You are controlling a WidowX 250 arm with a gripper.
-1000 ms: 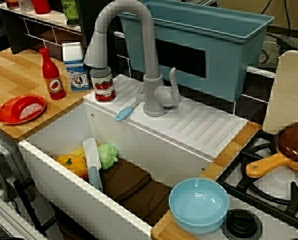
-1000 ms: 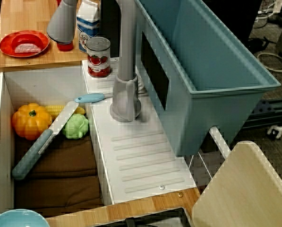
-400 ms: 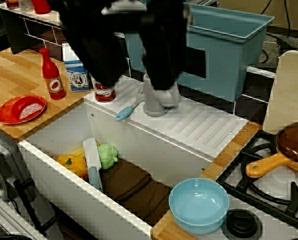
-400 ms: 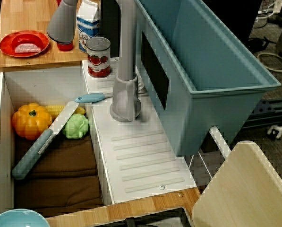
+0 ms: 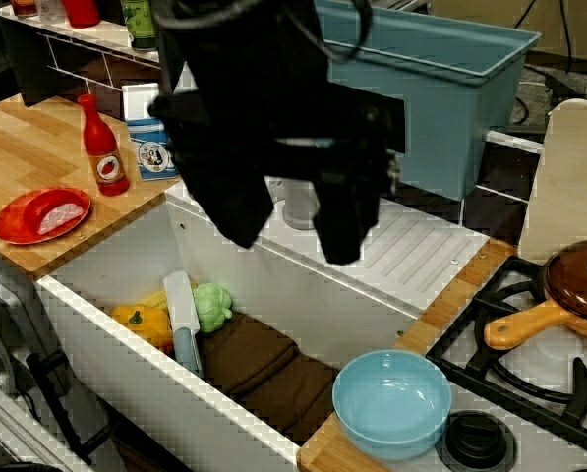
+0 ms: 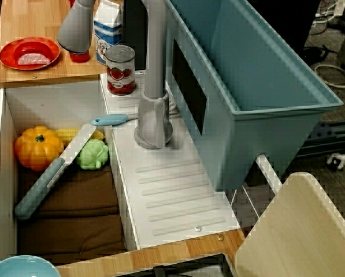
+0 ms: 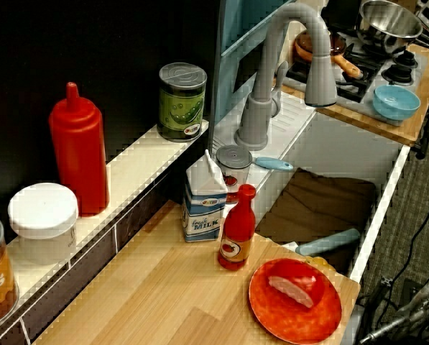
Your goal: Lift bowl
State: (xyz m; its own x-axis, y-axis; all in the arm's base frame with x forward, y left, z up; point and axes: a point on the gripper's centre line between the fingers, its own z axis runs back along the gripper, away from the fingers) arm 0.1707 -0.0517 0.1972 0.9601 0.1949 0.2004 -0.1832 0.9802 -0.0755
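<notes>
Light-blue plastic bowl (image 5: pixel 391 403) sits upright and empty on the wooden tabletop (image 5: pixel 352 454) strip between the sink (image 5: pixel 106 320) and the stove (image 5: pixel 529 354), right at the front corner. Only a sliver of its rim shows at the bottom-left edge of the overhead side view (image 6: pixel 19 266), and it appears small and far off in the shelf view (image 7: pixel 396 102). Nothing touches it.

The gripper (image 5: pixel 283 211) appears in the front view only, as a large dark blurred mass over the sink's back ledge, hiding most of the faucet (image 6: pixel 152 75). It is well apart from the bowl, up and to the left of it. Two dark lobes hang down, likely the fingers, with a gap between them, but blur prevents any firm reading of how wide they stand: cannot tell.

Judgement: approach phase, lift not begun. The bowl's open, clear position at the tabletop edge suits a rim pinch from above. Risks: glossy plastic may slip, and the stove knob (image 5: pixel 478 442) lies just beside the bowl on its right.

Other items: red plate (image 5: pixel 40 214), ketchup bottle (image 5: pixel 102 147), brown pan (image 5: pixel 573 285).
</notes>
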